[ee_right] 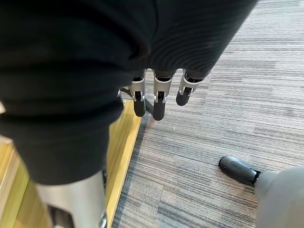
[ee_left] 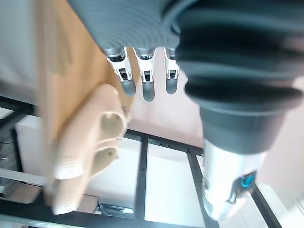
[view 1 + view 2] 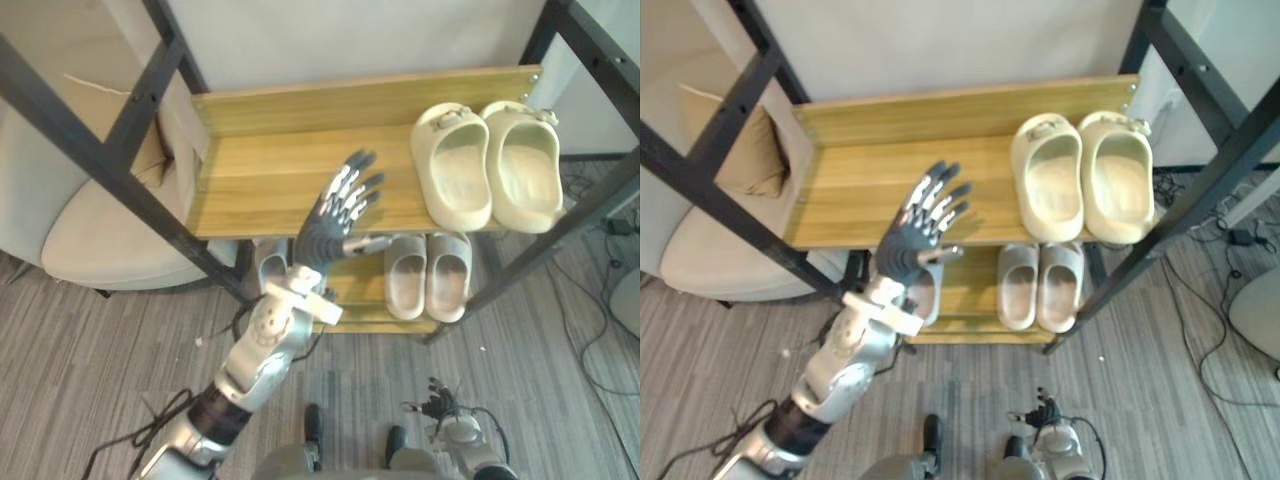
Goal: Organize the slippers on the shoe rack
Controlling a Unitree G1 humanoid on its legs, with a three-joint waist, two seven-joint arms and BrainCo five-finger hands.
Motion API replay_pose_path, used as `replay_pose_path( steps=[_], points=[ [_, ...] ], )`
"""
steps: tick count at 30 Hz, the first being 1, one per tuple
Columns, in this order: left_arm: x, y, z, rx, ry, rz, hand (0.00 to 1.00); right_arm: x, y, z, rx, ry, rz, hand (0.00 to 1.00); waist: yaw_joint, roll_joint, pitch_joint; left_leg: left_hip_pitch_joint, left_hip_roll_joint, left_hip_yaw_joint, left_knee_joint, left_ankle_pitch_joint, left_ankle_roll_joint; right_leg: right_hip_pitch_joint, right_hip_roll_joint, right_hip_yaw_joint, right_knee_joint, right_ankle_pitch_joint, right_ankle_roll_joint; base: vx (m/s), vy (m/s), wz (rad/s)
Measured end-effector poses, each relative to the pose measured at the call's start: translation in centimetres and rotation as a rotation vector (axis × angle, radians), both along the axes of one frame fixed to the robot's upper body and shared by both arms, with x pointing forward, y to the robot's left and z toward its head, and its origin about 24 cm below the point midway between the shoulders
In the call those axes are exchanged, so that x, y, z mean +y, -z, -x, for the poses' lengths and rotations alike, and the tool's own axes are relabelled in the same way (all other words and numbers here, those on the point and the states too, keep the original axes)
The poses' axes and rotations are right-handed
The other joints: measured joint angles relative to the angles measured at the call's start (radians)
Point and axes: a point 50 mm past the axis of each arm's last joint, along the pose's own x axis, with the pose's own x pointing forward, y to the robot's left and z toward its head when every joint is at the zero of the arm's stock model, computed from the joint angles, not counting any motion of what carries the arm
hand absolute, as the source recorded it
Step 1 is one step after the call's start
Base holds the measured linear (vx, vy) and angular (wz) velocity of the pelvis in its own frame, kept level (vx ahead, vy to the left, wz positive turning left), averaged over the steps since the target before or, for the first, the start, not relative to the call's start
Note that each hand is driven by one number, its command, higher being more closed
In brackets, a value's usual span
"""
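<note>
Two cream slippers [image 3: 455, 165] side by side at right on the top shelf of the rack [image 3: 260, 170], two grey slippers [image 3: 407, 275] paired beneath with a third grey one [image 3: 270, 268] left of them, left hand [image 3: 332, 218] spread empty over that shelf, right hand [image 1: 159, 99] slack near the floor [image 1: 237, 95].

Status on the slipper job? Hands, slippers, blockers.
Left hand open, raised over top shelf. Right hand open, low near floor. Cream pair on top shelf, right side; grey pair on shelf below. Nothing in the way.
</note>
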Motion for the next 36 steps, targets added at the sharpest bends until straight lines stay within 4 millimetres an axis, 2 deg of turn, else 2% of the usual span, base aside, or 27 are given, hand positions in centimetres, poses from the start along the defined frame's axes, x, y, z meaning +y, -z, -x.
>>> replay_pose_path(
  steps=[6, 11, 15, 21, 24, 29, 34, 36],
  points=[
    [1.3, 7.3, 2.7, 0.303, -0.010, -0.101, 0.00, 0.3, 0.1, 0.2, 0.012, -0.044, 0.016, 0.00, 0.018, -0.001, -0.019, 0.010, -0.001, -0.008, 0.000, 0.001, 0.002, 0.011, 0.000, -0.005, 0.000, 0.000, 0.000, 0.00, -0.001, 0.01],
    [4.5, 13.2, 4.7, 0.550, -0.136, -0.210, 0.00, 0.5, 0.7, 1.3, 0.049, -0.034, 0.004, 0.00, 0.026, -0.018, -0.034, 0.015, -0.001, -0.032, -0.001, 0.001, 0.001, 0.020, 0.003, -0.025, -0.001, -0.011, 0.001, -0.03, -0.018, 0.12],
    [7.4, 17.0, 6.0, 0.699, -0.244, -0.338, 0.00, 0.4, 0.7, 1.3, 0.048, -0.021, 0.002, 0.00, 0.040, -0.035, -0.043, 0.013, 0.000, -0.032, -0.001, 0.000, 0.000, 0.022, 0.005, -0.025, -0.010, -0.013, 0.000, 0.00, 0.000, 0.00],
    [10.9, 21.6, 8.2, 0.912, -0.399, -0.489, 0.00, 0.3, 0.6, 1.2, 0.037, 0.003, -0.004, 0.00, 0.050, -0.048, -0.048, 0.014, -0.001, -0.031, -0.001, -0.002, -0.003, 0.028, 0.006, -0.029, -0.017, -0.013, 0.000, 0.01, -0.004, 0.02],
    [12.1, 23.5, 9.4, 1.021, -0.476, -0.558, 0.00, 0.1, 0.5, 1.1, 0.032, 0.026, -0.006, 0.00, 0.050, -0.050, -0.047, 0.016, 0.000, -0.029, -0.001, -0.003, -0.003, 0.030, 0.007, -0.028, -0.018, -0.013, 0.000, 0.00, 0.000, 0.00],
    [13.0, 25.2, 11.4, 1.146, -0.530, -0.623, 0.00, 0.0, 0.5, 1.2, 0.031, 0.038, -0.004, 0.00, 0.050, -0.055, -0.047, 0.019, 0.001, -0.025, -0.001, -0.003, -0.004, 0.030, 0.008, -0.022, -0.017, -0.012, -0.001, -0.01, -0.001, -0.01],
    [13.5, 26.1, 12.8, 1.224, -0.580, -0.643, 0.00, 0.4, 0.6, 1.2, 0.032, 0.037, -0.003, 0.00, 0.051, -0.062, -0.043, 0.023, 0.001, -0.021, -0.006, -0.004, -0.004, 0.030, 0.008, -0.016, -0.012, -0.013, -0.001, 0.00, 0.000, -0.02],
    [13.7, 26.1, 12.7, 1.224, -0.588, -0.655, 0.00, 0.7, 0.7, 1.2, 0.031, 0.049, -0.015, 0.00, 0.052, -0.064, -0.041, 0.024, 0.001, -0.012, -0.006, -0.005, -0.004, 0.029, 0.008, -0.013, -0.011, -0.013, -0.001, 0.00, 0.001, -0.06]
  ],
)
